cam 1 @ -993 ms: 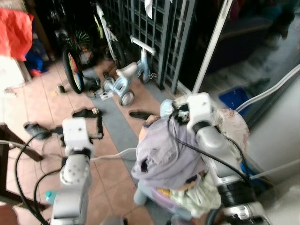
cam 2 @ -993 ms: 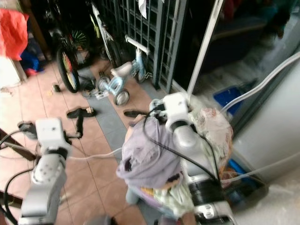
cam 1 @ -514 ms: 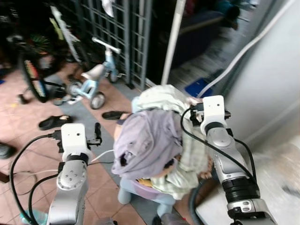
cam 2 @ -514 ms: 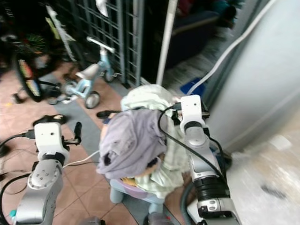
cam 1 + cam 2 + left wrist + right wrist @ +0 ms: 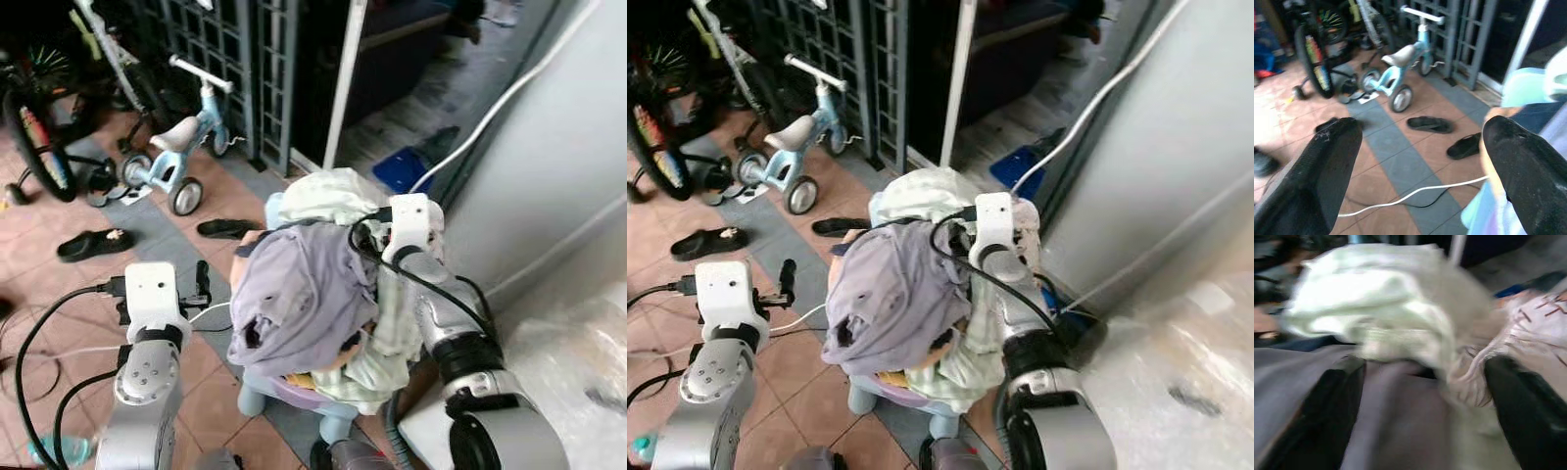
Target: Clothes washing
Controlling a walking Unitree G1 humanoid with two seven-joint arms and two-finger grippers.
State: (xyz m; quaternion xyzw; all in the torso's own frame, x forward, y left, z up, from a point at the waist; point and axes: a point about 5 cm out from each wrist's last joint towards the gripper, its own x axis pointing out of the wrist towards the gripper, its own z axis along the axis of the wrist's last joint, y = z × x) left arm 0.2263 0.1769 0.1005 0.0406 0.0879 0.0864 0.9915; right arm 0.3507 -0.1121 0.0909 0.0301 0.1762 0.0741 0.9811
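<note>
A heap of clothes sits on a pale plastic child's chair on the floor in front of me. A purple-grey garment (image 5: pixel 299 299) lies on top at the front, with a pale green cloth (image 5: pixel 328 196) behind it and a checked green piece (image 5: pixel 392 343) hanging at the side. My right gripper (image 5: pixel 1425 377) is open at the top of the heap, its fingers (image 5: pixel 1317 406) straddling the purple and green cloth. My left gripper (image 5: pixel 1420 132) hangs open in the air to the left of the heap, holding nothing.
A grey wall or appliance side (image 5: pixel 549 147) with a white hose (image 5: pixel 490 98) stands close on the right. On the tiled floor to the left are a light blue tricycle (image 5: pixel 181 147), sandals (image 5: pixel 88 243), a bicycle wheel (image 5: pixel 29 137) and a white cable (image 5: pixel 1410 193). A metal gate (image 5: pixel 235 59) stands behind.
The whole view has swung to the right. My right gripper has come in from beside the heap onto its top. The left arm holds about the same pose.
</note>
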